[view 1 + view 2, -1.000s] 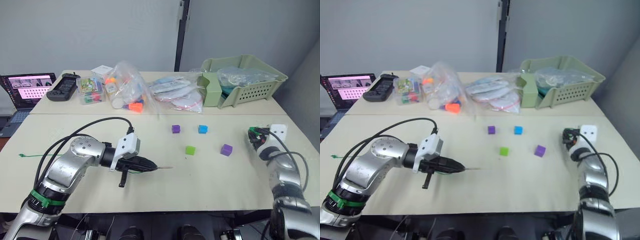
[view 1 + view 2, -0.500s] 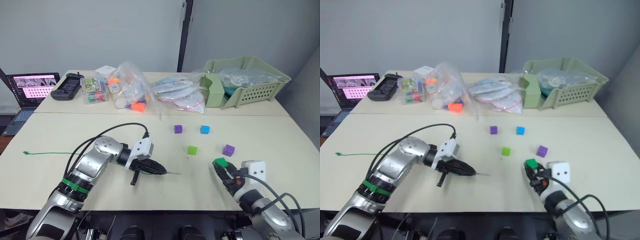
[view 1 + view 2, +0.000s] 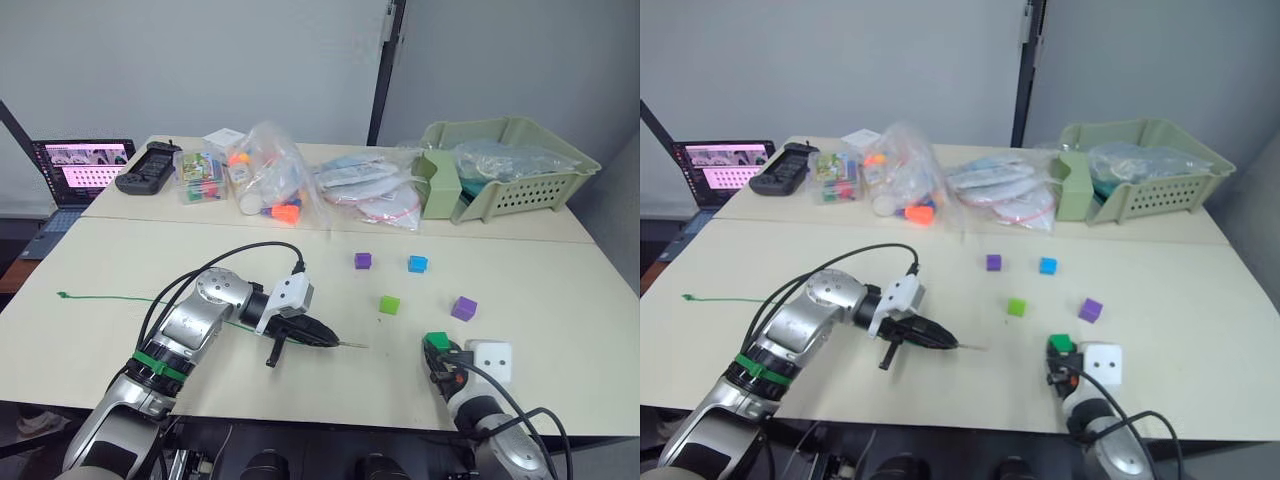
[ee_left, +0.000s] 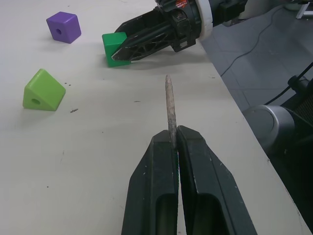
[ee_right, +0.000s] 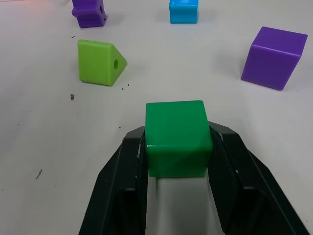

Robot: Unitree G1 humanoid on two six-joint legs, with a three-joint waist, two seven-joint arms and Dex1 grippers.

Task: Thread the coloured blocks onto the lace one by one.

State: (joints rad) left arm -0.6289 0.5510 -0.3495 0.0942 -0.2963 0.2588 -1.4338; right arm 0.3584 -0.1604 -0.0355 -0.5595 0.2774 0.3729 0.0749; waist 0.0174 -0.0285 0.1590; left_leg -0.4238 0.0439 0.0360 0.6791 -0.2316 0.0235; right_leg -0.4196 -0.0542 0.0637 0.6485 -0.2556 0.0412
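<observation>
Green block (image 5: 178, 137) is clamped in the right end effector (image 3: 441, 353) at 5 o'clock on the desk (image 3: 560, 360). Left end effector (image 4: 173, 142) is closed on the lace (image 3: 110, 298), tip (image 4: 169, 105) facing it. First threading step: next, release block on desk and regrasp it.

Dark green plastic cube (image 5: 178, 137) clamped in right gripper (image 5: 178, 147); thin green lace's pale stiff tip (image 4: 169, 107) pinched by left gripper (image 4: 175, 139), aimed toward it.

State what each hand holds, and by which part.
The left hand pinches the lace at the base of its stiff pale tip. The right hand clamps the dark green block by two opposite side faces.
</observation>
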